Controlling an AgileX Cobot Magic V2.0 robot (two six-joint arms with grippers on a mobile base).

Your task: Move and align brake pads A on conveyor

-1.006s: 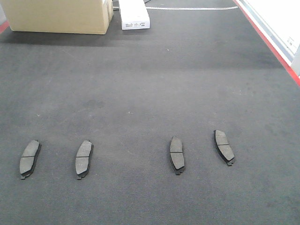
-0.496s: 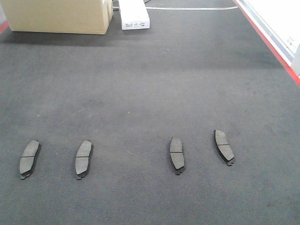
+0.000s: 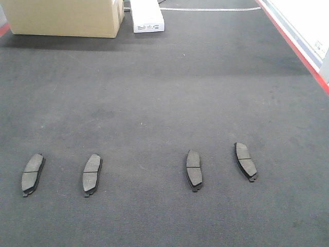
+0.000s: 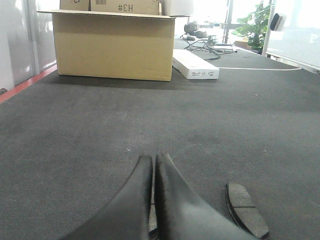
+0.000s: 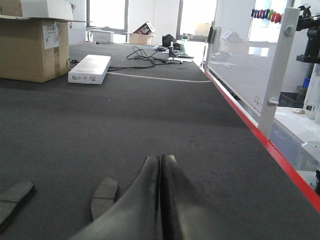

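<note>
Four brake pads A lie flat in a loose row across the lower part of the front view, all resting on the conveyor (image 3: 164,92): the far-left pad (image 3: 32,174), the second pad (image 3: 92,174), the third pad (image 3: 194,170) and the far-right pad (image 3: 245,161). The two on the left sit close together, a wider gap separates them from the two on the right, and none touches another. Each runs lengthwise up the frame; the far-right pad is angled, its top leaning left, and sits slightly higher than the rest. No arm appears in this view.

In the left wrist view, the left gripper (image 4: 153,200) fills the bottom centre, its two dark fingers pressed together with nothing between them. One pad (image 4: 245,209) lies on the belt at the lower right, just beside the fingers and not touching them.

In the right wrist view, the right gripper (image 5: 160,195) is likewise closed and empty at the bottom centre. One pad (image 5: 104,197) lies just left of its fingers, and another pad (image 5: 14,197) is cut by the lower left edge.

Farther up the belt stand a cardboard box (image 3: 64,18) at the upper left and a flat white box (image 3: 147,15) beside it. A red edge strip (image 3: 298,49) runs down the upper right.
</note>
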